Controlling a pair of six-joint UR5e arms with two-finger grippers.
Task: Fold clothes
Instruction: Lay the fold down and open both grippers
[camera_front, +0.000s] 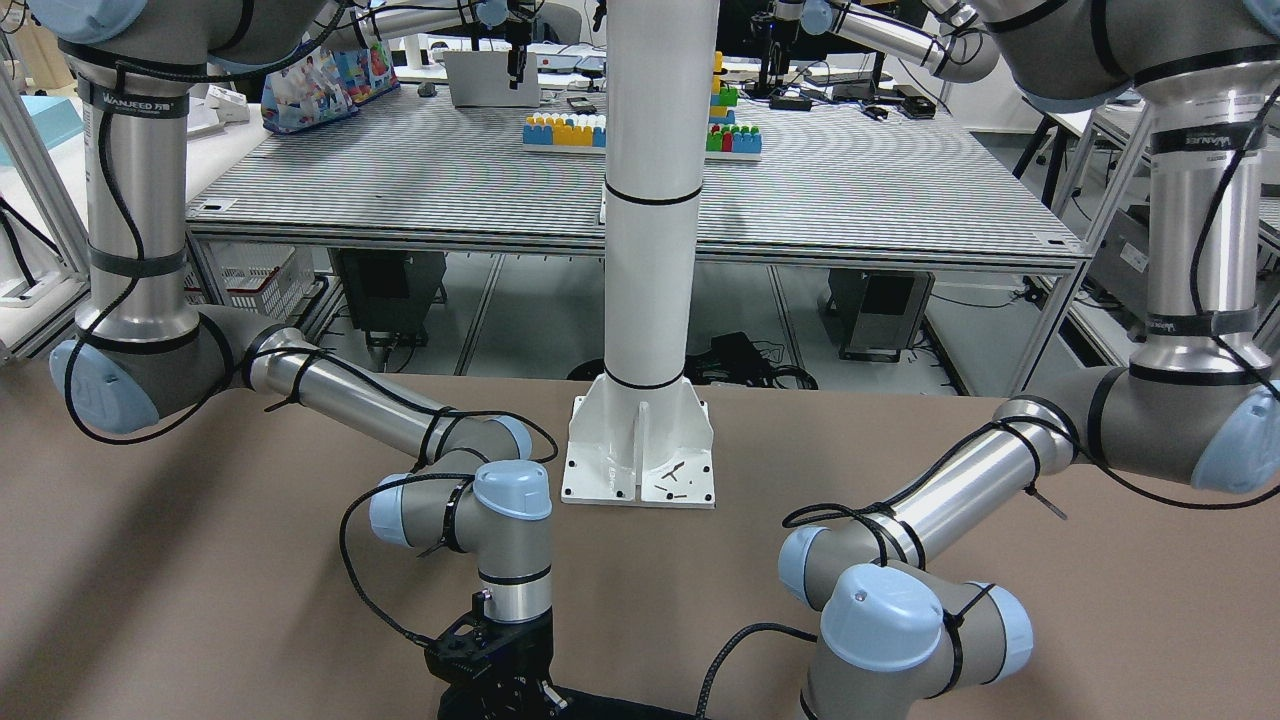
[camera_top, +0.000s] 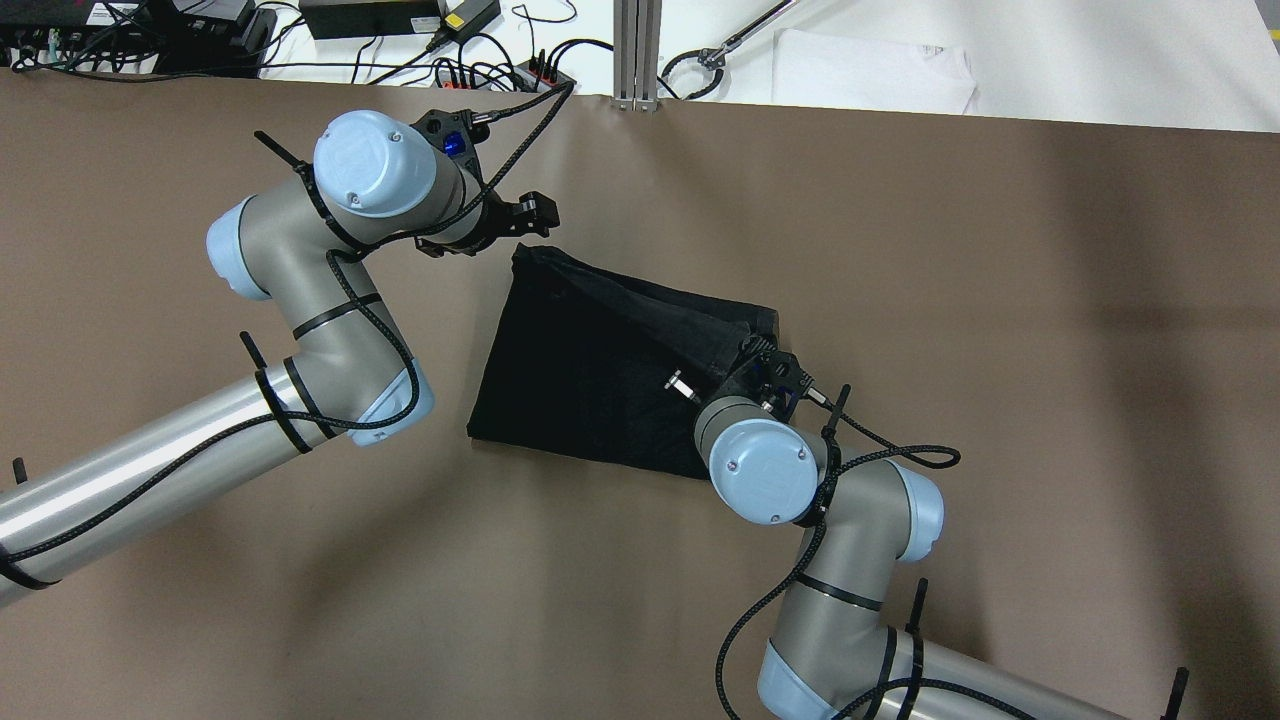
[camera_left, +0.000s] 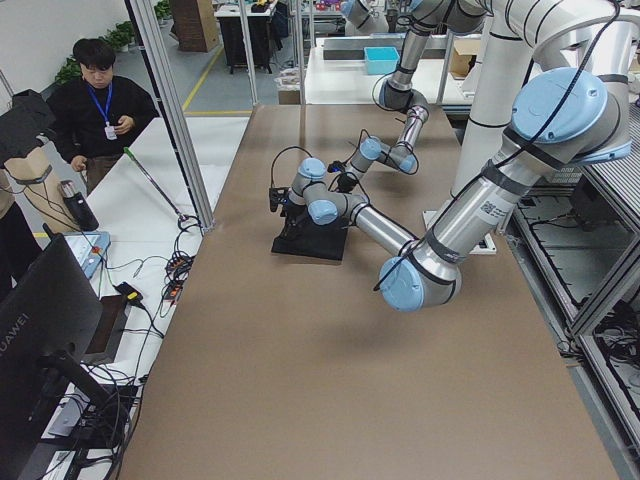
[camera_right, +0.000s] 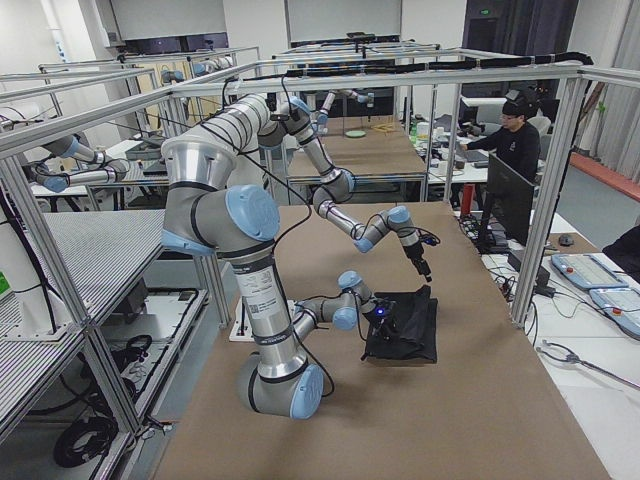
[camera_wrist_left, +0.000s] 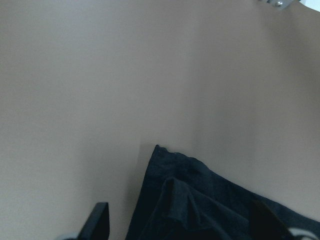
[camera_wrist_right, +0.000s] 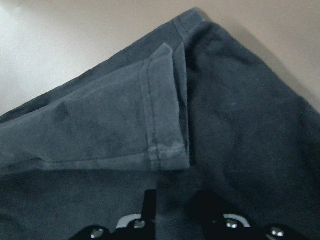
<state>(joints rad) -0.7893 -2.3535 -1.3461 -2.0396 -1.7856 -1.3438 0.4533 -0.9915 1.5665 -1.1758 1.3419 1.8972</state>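
Observation:
The clothes (camera_top: 600, 370) are one black garment lying flat mid-table, with a hemmed flap (camera_wrist_right: 125, 120) folded over near its far right corner. My left gripper (camera_top: 538, 212) hovers just off the garment's far left corner (camera_wrist_left: 159, 149). It is open, its fingers (camera_wrist_left: 99, 220) wide apart with that corner between them in the left wrist view. My right gripper (camera_top: 748, 358) sits low over the garment's right edge. In the right wrist view its fingers (camera_wrist_right: 150, 200) stand close together and press into the dark cloth (camera_wrist_right: 240, 125) just short of the flap.
The brown table (camera_top: 1000, 300) stretches all around the garment. The white pillar base (camera_front: 640, 455) stands on the robot's side. Cables and power strips (camera_top: 520, 70) line the far edge. A person (camera_left: 100, 110) stands beyond the table's far side.

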